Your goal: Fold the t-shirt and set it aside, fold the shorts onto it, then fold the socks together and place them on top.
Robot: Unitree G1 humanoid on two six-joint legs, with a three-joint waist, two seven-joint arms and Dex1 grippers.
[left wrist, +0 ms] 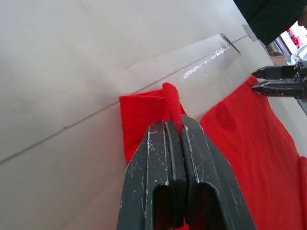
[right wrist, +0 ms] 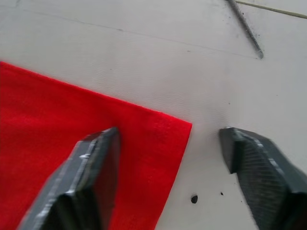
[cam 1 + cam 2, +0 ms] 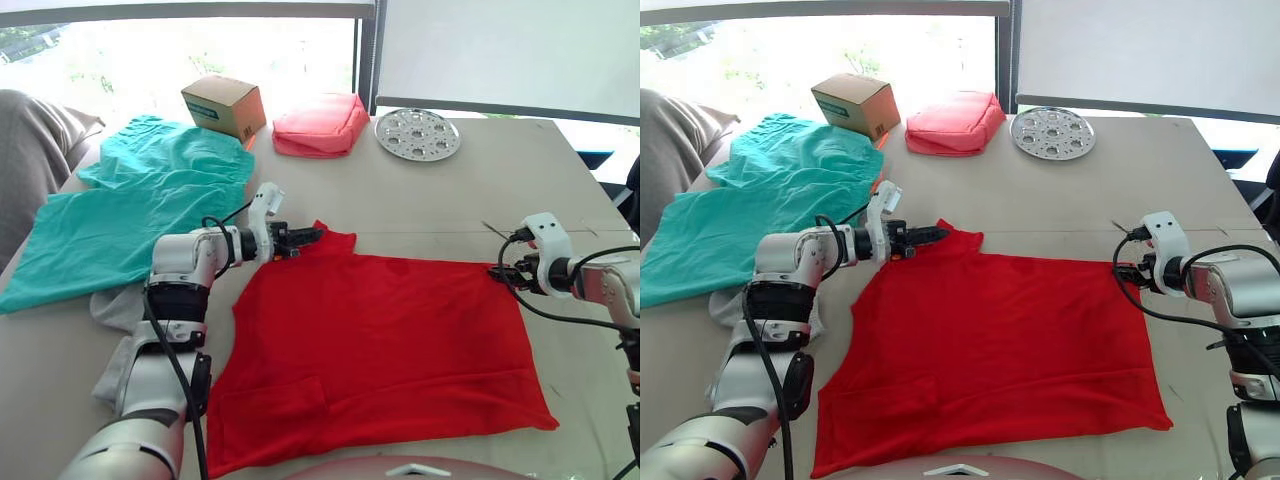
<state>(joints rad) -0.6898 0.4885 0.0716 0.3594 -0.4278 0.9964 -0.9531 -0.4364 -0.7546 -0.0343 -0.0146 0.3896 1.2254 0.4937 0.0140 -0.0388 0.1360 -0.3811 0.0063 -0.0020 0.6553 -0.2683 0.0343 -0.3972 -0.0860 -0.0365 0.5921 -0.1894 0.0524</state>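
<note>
Your left gripper pinches the t-shirt at its far left corner, while your right gripper straddles the far right corner, fingers spread

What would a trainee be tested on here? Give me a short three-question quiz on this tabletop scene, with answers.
1. True or false: the left gripper is shut on the t-shirt.
2. The right gripper is: A) open at the shirt's corner, B) holding the socks, C) on the metal disc.
3. Fill in: the shorts lie on the robot's ____ side of the shirt.

Key: 1 true; 2 A; 3 left.
</note>
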